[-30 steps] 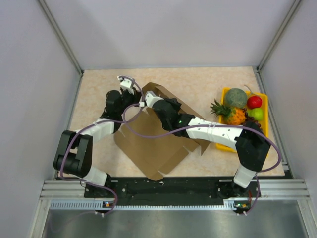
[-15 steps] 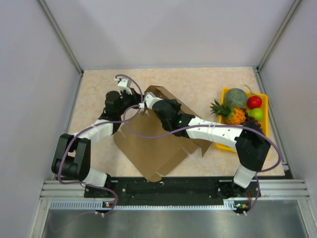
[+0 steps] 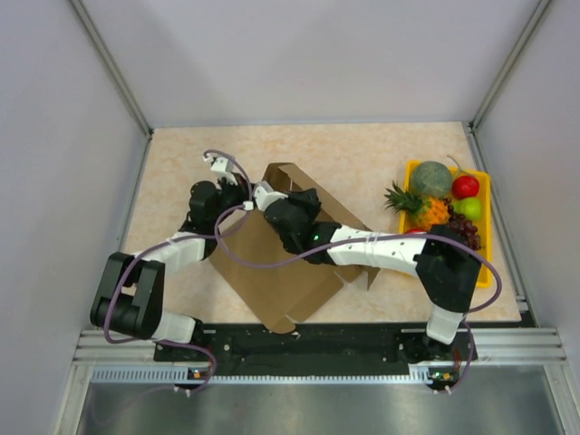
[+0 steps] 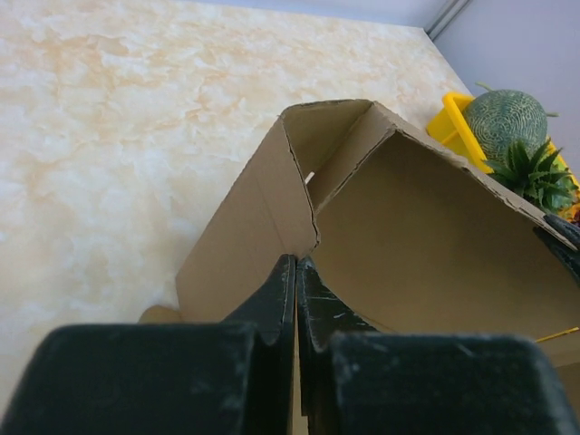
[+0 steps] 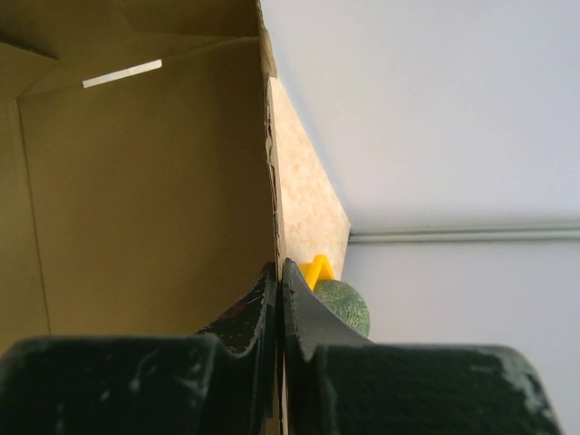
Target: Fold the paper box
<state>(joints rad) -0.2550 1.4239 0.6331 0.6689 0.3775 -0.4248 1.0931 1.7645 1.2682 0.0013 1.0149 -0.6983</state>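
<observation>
The paper box [image 3: 276, 276] is a brown cardboard sheet lying partly flat on the table, with its far flaps lifted into an open corner [image 4: 337, 136]. My left gripper [image 3: 237, 203] comes in from the left and is shut on a raised wall; in the left wrist view the fingertips [image 4: 297, 265] pinch the cardboard edge just below a fold. My right gripper [image 3: 263, 194] reaches across the box from the right. It is shut on another upright wall, whose thin edge [image 5: 271, 181] runs down between the fingertips [image 5: 277, 269].
A yellow tray [image 3: 487, 227] at the right edge of the table holds a melon [image 3: 434, 178], a pineapple, a red fruit and grapes. Grey walls enclose the table on three sides. The right forearm [image 3: 372, 246] lies over the box's right half.
Both grippers have shifted a little toward the near edge, carrying the raised flaps with them. The right arm still lies across the box and hides part of the tray's near end.
</observation>
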